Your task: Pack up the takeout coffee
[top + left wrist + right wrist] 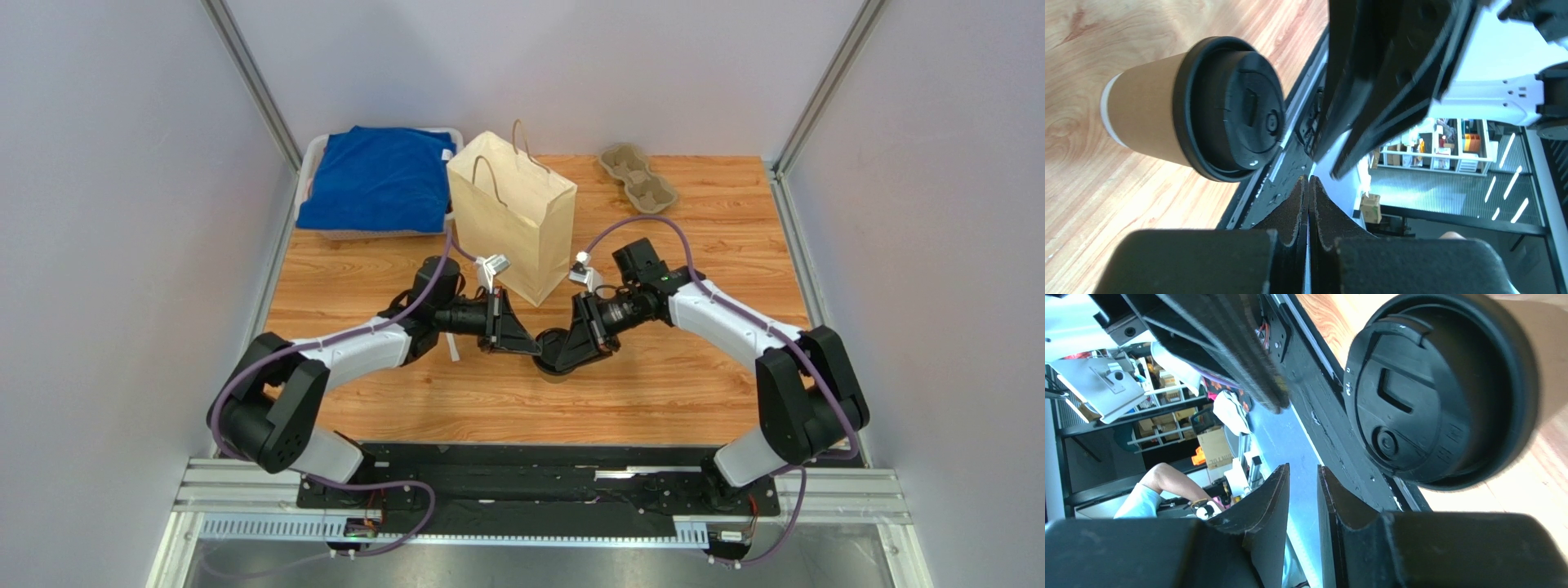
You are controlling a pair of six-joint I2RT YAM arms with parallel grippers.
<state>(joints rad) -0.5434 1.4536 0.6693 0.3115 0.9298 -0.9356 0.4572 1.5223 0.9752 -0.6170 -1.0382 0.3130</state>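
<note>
While both arms meet at mid-desk, the takeout coffee (1146, 116) sits on the desk (699, 380) just beside the two sets of fingers, not between either pair; from above it is almost hidden beneath them. The left gripper (1309, 199) has its fingers (1293, 214) pressed together on nothing. The right gripper (1301, 493) shows its fingers (1269, 502) slightly apart, the narrow gap empty, with the cup's black lid (1425, 392) close alongside. The paper bag (513, 214) stands upright just behind the grippers. Bare wood lies open to the right and towards the near edge. A pulp cup tray (638, 175) and a blue cloth (374, 178) hug the far edge.
</note>
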